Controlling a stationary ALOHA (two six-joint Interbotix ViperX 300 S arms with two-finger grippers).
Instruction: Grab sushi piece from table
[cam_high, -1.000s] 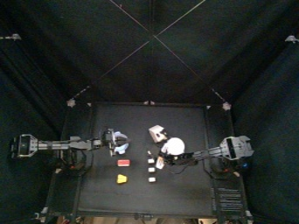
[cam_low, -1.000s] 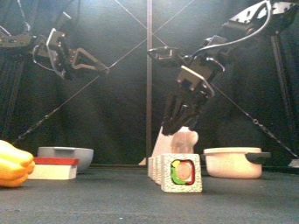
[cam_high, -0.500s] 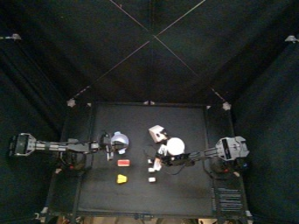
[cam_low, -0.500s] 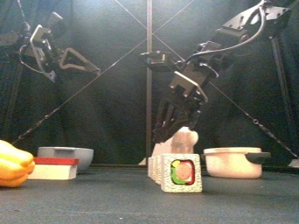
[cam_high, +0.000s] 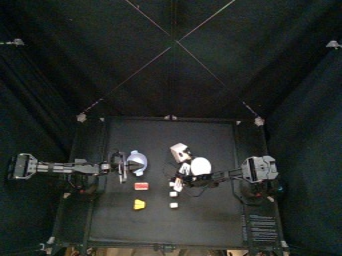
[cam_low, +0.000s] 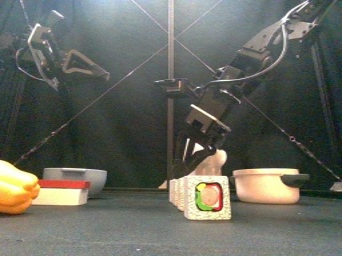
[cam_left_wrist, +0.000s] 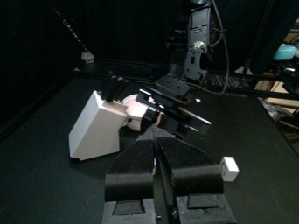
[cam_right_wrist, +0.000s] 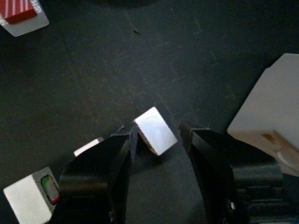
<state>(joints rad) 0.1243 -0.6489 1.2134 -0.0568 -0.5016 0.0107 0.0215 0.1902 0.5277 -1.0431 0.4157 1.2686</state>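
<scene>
The right tool (cam_right_wrist: 158, 166) is sinking lower than a second ago, jaws apart around a sushi piece (cam_right_wrist: 156, 131) lying on the table (cam_right_wrist: 140, 70); closing looks imminent. The left tool (cam_left_wrist: 162, 166), jaws together, is hanging aside.

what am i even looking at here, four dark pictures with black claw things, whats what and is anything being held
Two black robot arms work at a small black table inside black curtains. One picture looks straight down from above, one looks level across the table's front edge, and two come from cameras on the arms' wrists.

On the table lie sushi pieces, a yellow pepper, a red-and-white block, a grey bowl, a white pot and a white wedge-shaped block.

The right gripper is open, its jaws either side of a white-backed piece, not yet gripping. The left gripper, shut and empty, hangs off to the side.
</scene>
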